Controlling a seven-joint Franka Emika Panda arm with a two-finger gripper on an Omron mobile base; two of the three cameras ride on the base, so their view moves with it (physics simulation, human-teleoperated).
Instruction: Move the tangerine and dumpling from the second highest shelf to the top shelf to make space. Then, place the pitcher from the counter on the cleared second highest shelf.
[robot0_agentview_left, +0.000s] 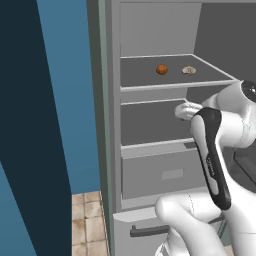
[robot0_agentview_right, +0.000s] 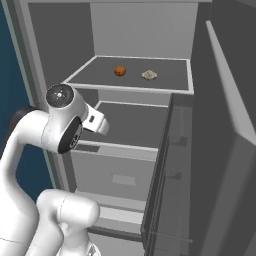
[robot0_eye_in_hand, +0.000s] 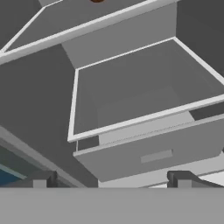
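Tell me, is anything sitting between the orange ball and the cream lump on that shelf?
No. In both base views the shelf is bare between the tangerine and the dumpling; they sit apart.

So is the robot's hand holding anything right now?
No, nothing is held. The gripper is open with bare space between its dark fingertips, pointing at the flat dark grey fridge shelf.

- Shelves look smooth, matt dark grey (thin white rims).
- Tangerine: dull, faintly mottled orange.
- Dumpling: pale, lumpy.
- Arm: glossy white plastic.
- Floor tiles: rough beige stone.
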